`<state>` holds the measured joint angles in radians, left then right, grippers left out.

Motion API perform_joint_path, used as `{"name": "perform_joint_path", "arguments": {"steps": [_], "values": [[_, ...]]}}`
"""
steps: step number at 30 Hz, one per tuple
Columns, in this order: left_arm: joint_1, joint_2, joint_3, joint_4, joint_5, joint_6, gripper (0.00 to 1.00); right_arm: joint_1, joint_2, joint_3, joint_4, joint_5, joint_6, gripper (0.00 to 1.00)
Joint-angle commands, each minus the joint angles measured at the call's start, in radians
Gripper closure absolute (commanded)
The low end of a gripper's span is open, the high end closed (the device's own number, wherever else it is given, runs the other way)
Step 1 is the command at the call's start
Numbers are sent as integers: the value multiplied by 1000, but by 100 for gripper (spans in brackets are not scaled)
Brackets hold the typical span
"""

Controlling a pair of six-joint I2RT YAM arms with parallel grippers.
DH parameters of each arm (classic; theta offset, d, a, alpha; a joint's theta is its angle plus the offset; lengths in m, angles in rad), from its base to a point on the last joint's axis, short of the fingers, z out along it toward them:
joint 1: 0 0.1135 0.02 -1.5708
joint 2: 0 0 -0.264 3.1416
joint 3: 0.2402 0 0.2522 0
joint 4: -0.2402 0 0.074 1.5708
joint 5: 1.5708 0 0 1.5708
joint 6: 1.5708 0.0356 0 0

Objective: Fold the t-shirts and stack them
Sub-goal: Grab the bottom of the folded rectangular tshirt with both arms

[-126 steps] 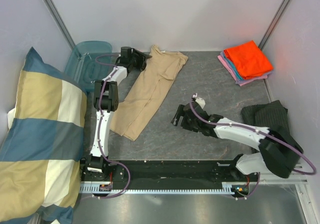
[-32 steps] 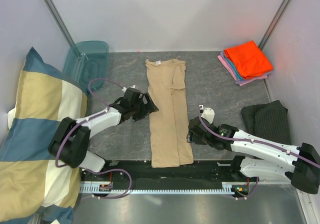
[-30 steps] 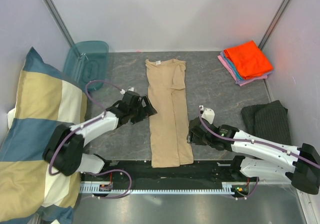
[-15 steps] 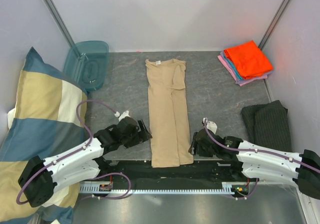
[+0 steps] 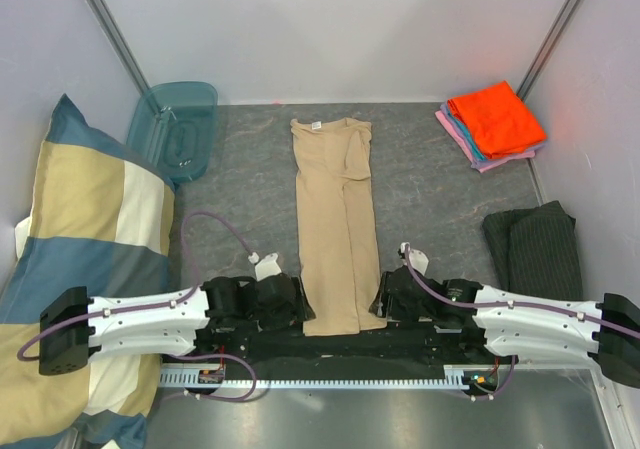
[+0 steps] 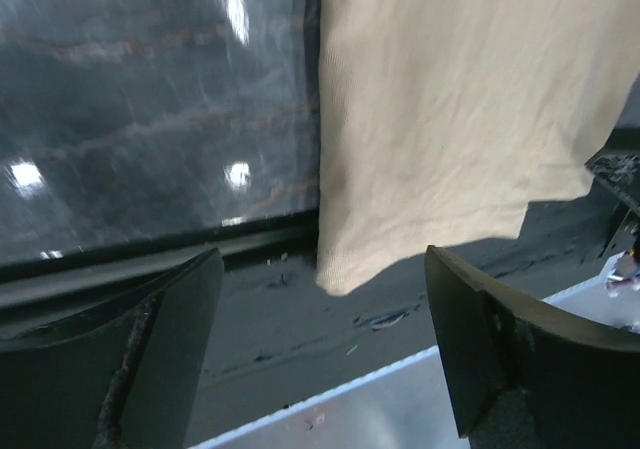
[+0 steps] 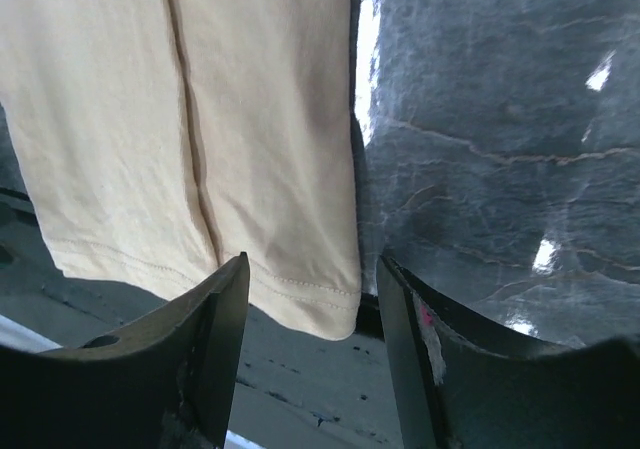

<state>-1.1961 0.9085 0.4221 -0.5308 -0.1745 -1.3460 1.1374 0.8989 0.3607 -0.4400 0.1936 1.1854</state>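
A tan t-shirt, folded into a long narrow strip, lies down the middle of the table, collar at the far end. Its hem hangs a little over the near edge. My left gripper sits low at the hem's left corner, jaws wide open, the corner just ahead of the gap. My right gripper is at the hem's right corner, open, with that corner between its fingers, which are not closed on it. A stack of folded t-shirts, orange on top of blue and pink, lies at the far right.
A big blue-and-cream checked pillow fills the left side. A teal plastic bin stands at the far left. A dark grey striped cloth lies at the right. A black rail and a metal strip run along the near edge.
Both arms have drawn back along the shirt's sides to its hem at the near edge. The shirt has moved from a slant to straight down the middle.
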Motion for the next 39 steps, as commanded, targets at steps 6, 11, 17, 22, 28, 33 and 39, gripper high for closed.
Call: {"name": "perform_joint_path", "arguments": {"steps": [6, 11, 17, 22, 28, 33, 39], "values": [[-122, 92, -14, -2, -100, -205, 22, 96, -2, 18, -57, 40, 112, 38], [-122, 133, -9, 55, -143, -205, 25, 134, 1, 11, -62, 50, 140, 38], [-123, 200, -6, 150, -152, -200, 36, 162, 17, 18, -68, 64, 157, 38], [-123, 248, -5, 179, -129, -203, 68, 165, 15, 15, -69, 70, 161, 38], [-125, 233, -11, 189, -128, -209, 72, 170, 5, 4, -68, 75, 174, 38], [-123, 198, -37, 189, -128, -226, 77, 168, 0, -2, -59, 75, 172, 43], [-123, 155, -60, 184, -122, -237, 91, 168, 8, -8, -45, 76, 171, 74]]}}
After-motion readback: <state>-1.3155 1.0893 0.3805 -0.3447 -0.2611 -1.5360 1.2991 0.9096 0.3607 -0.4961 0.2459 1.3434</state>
